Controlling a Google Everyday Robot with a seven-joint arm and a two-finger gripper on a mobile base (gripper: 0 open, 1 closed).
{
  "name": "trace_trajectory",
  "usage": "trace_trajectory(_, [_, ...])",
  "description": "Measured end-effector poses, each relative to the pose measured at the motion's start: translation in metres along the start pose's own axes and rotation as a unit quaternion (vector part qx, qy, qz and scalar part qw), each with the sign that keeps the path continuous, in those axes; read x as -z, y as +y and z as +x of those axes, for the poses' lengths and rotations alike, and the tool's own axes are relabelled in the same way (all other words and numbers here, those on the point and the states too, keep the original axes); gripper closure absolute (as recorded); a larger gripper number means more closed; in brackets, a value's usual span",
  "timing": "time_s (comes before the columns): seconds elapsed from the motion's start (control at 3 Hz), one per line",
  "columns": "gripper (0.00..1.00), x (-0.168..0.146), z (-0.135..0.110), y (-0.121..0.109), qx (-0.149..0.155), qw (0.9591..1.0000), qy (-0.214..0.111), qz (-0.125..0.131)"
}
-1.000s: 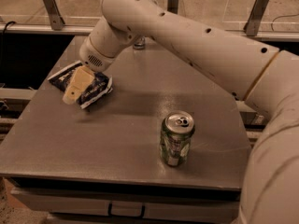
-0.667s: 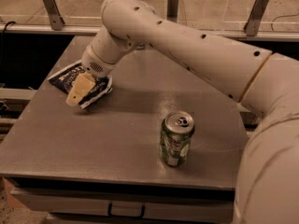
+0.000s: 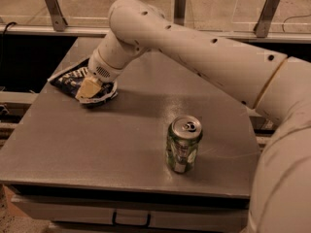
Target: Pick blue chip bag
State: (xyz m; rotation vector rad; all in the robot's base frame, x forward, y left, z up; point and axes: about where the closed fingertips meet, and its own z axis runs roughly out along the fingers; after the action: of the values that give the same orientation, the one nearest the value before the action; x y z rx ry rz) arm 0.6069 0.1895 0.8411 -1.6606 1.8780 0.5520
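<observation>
Lying flat: crinkly blue chip bag [image 3: 64, 78], end effector [image 3: 88, 91] atop it.

The scene is dim, with a warm brownish cast throughout. Soft light from above leaves a pale sheen across the middle of the desk [image 3: 146, 106] and a glint on the lid of the green can [image 3: 183, 147]. The tool [image 3: 90, 89], down on the blue chip bag [image 3: 65, 77] at the desk's far left, throws a dark shadow under itself.
</observation>
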Motion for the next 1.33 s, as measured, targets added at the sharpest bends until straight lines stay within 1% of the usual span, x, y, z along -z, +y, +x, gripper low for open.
trace_trajectory(0.33, [0.88,0.033,-0.020,-0.002,0.019,0.9993,-0.026,0.021])
trace_trajectory(0.67, [1.00,0.091,-0.044,-0.010,0.048,0.9949,-0.069,0.056])
trace_trajectory(1.0, [1.00,0.143,-0.052,-0.029,0.068,0.9878,-0.107,0.091])
trace_trajectory(1.33, [1.00,0.178,-0.051,-0.051,0.067,0.9831,-0.139,0.098])
